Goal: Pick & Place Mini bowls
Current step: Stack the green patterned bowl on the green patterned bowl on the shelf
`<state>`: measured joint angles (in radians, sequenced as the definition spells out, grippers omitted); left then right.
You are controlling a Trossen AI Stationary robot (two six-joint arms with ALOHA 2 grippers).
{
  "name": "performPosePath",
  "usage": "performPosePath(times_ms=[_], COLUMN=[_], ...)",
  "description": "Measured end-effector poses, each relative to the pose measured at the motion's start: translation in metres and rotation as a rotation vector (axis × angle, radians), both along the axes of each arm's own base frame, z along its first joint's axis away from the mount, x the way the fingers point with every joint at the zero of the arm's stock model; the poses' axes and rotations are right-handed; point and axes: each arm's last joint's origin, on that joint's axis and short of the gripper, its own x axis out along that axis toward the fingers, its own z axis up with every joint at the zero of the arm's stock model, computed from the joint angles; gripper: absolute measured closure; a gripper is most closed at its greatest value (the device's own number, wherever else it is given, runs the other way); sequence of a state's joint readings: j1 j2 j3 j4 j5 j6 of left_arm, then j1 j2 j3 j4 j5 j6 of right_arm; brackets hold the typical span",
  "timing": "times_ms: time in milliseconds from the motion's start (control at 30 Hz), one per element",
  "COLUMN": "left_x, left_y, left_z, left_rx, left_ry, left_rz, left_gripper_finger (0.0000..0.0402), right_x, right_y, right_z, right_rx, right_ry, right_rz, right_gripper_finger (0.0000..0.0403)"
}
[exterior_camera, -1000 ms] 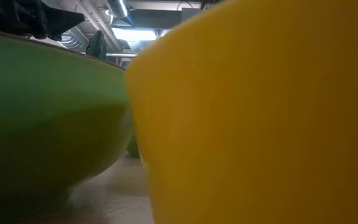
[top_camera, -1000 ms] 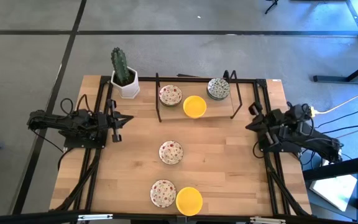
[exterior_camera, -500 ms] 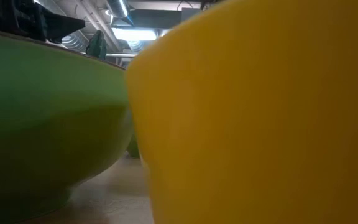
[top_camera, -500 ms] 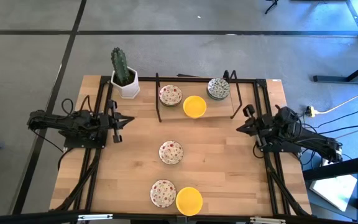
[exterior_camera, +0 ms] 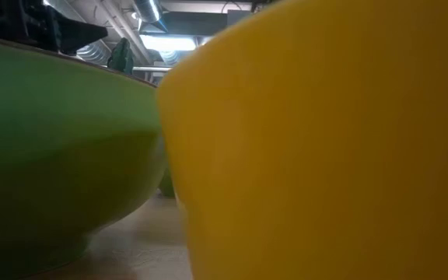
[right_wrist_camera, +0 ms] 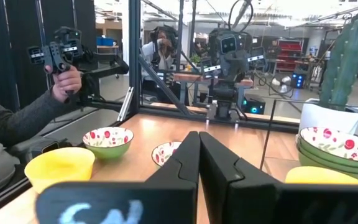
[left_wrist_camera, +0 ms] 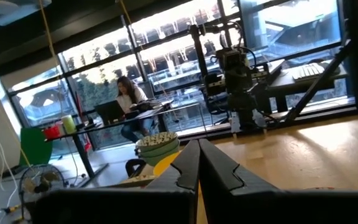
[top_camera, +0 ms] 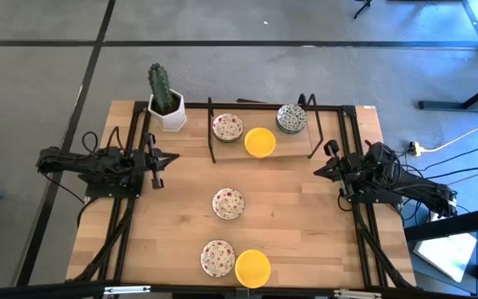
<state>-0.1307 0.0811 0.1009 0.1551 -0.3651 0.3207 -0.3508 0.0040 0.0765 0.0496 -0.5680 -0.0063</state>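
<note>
Six lots of mini bowls show in the high view. On the far rack (top_camera: 212, 146) sit a red-speckled bowl (top_camera: 227, 127), a yellow bowl (top_camera: 260, 141) and a green-grey patterned stack (top_camera: 291, 118). A red-speckled bowl (top_camera: 228, 203) rests mid-table. Another speckled bowl (top_camera: 217, 258) and a yellow bowl (top_camera: 252, 268) rest by the near edge. My left gripper (top_camera: 171, 158) hovers at the table's left edge, shut and empty, its fingers (left_wrist_camera: 199, 155) pointing level. My right gripper (top_camera: 316, 172) hovers at the right edge, shut (right_wrist_camera: 199, 146), pointing across the table.
A cactus in a white pot (top_camera: 166, 108) stands at the far left corner. Black frame rails (top_camera: 363, 241) run along both table sides. In the low view the near yellow bowl (exterior_camera: 317, 148) and a green bowl wall (exterior_camera: 53, 155) fill the picture. A person's arm (right_wrist_camera: 23, 121) shows beyond the table.
My right gripper has sunk a little and swung out from the right edge toward the table's middle, rolling slightly, and stays shut. The bowls have kept their places.
</note>
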Motion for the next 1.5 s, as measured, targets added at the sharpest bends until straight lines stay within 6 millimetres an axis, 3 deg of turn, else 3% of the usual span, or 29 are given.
performPosePath(times_ms=[267,533,633,900,1000,1100,1233,1500], left_x=[0.002,0.006,0.009,0.021,0.027,0.038,0.061,0.132], left_y=[0.002,-0.008,-0.009,-0.01,-0.014,-0.022,-0.033,-0.058], left_z=[-0.01,-0.014,-0.019,-0.021,-0.015,-0.005,0.014,0.05], left_rx=[-0.027,0.008,0.014,-0.194,-0.26,-0.275,-0.303,-0.306], left_ry=[0.026,0.063,0.122,0.134,0.139,0.213,0.352,0.807], left_rz=[0.061,-0.269,-0.273,-0.264,-0.348,-0.4,-0.29,-0.141], left_gripper_finger=[0.04,0.04,0.0399,0.0399,0.04,0.04,0.0399,0.0396], right_x=[0.0,0.0,0.0,0.0,0.0,0.0,0.0,0.0], right_y=[0.0,0.0,0.0,0.0,0.0,0.0,0.0,0.0], right_z=[-0.001,-0.001,-0.001,-0.001,-0.001,-0.001,-0.001,-0.001], right_rx=[0.01,0.006,0.005,0.002,0.003,0.003,0.004,0.005], right_ry=[0.015,0.012,0.01,0.009,0.009,0.01,0.01,0.01], right_rz=[0.001,0.0,0.0,-0.001,0.0,0.0,0.0,0.0], right_gripper_finger=[0.0394,0.0394,0.0394,0.0394,0.0394,0.0394,0.0394,0.0394])
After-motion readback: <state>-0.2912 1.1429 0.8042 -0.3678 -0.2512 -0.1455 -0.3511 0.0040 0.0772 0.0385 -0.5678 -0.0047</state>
